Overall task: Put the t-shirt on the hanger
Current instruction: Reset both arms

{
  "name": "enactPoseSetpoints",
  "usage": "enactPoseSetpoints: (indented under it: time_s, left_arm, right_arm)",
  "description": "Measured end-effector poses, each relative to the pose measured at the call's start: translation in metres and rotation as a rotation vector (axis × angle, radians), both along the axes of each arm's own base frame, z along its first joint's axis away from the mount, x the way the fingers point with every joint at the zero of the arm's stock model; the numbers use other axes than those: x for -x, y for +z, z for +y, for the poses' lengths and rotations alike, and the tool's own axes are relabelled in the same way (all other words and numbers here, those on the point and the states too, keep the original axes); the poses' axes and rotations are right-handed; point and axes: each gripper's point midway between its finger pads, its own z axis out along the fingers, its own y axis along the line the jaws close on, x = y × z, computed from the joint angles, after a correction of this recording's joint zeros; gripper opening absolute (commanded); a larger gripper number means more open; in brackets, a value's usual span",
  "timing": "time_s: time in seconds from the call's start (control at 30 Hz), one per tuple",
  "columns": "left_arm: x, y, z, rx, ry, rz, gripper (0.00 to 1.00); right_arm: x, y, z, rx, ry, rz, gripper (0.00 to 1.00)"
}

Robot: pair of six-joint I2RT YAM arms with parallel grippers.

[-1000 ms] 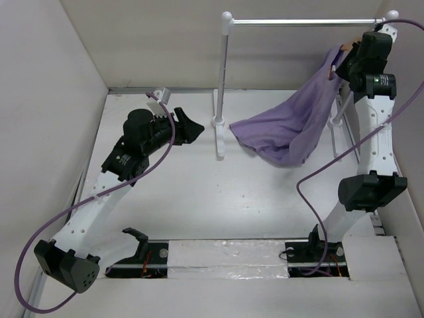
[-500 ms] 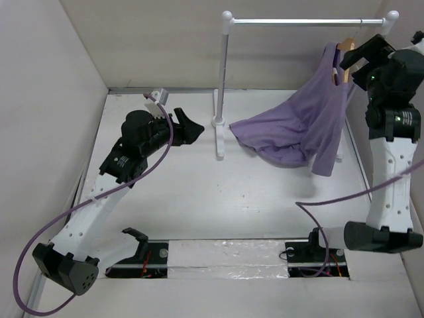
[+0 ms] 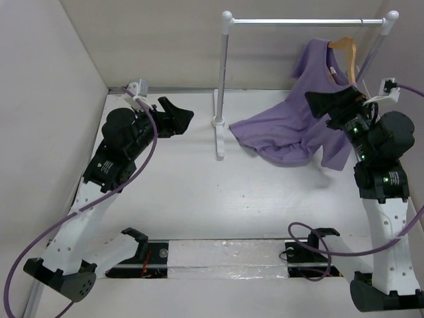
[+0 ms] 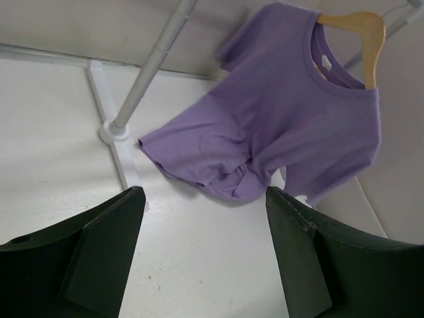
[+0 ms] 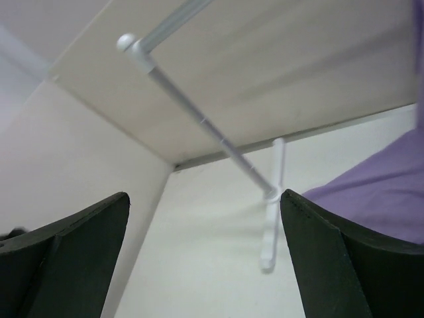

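The lavender t-shirt [image 3: 322, 76] hangs on the wooden hanger [image 3: 345, 47], whose hook rests on the rail's top bar [image 3: 305, 22]. Its lower half trails down and lies bunched on the table [image 3: 275, 136]. The left wrist view shows the t-shirt [image 4: 298, 112] with the hanger [image 4: 363, 30] through its neck. My right gripper [image 3: 322, 104] is open and empty, in front of the shirt, apart from it. In its own view the right gripper [image 5: 204, 199] has purple cloth [image 5: 384, 192] at the right edge. My left gripper [image 3: 177, 111] is open at the back left, pointing toward the shirt, and nothing is between its fingers [image 4: 112, 232].
The white clothes rail has a left post [image 3: 224, 86] with a foot [image 3: 218, 132] on the table, and a right post [image 3: 371, 56] behind the shirt. Beige walls close in the left, back and right sides. Purple cables loop from both arms.
My right gripper opened, let go at the hanger and drew back up toward the near side. The shirt now hangs from the rail. The left arm shifted left and its jaws widened.
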Motion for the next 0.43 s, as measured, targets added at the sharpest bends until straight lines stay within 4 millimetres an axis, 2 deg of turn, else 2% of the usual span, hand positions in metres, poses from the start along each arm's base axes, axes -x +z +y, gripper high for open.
enactPoseSetpoints:
  time_s: [0.1, 0.2, 0.3, 0.43]
  left_arm:
    - [0.006, 0.006, 0.016, 0.001, 0.068, -0.016, 0.71]
    - [0.017, 0.015, 0.030, 0.015, 0.111, -0.046, 0.71]
    - [0.018, 0.007, 0.033, 0.018, 0.128, -0.026, 0.70]
    - [0.014, -0.011, 0.028, 0.021, 0.123, 0.030, 0.71]
  right_arm:
    - [0.017, -0.014, 0.022, 0.002, 0.101, 0.005, 1.00]
    - [0.028, -0.033, 0.034, 0.004, 0.160, 0.032, 1.00]
    - [0.031, -0.055, 0.042, 0.008, 0.196, 0.073, 1.00]
    - [0.028, -0.079, 0.049, 0.016, 0.224, 0.146, 1.00]
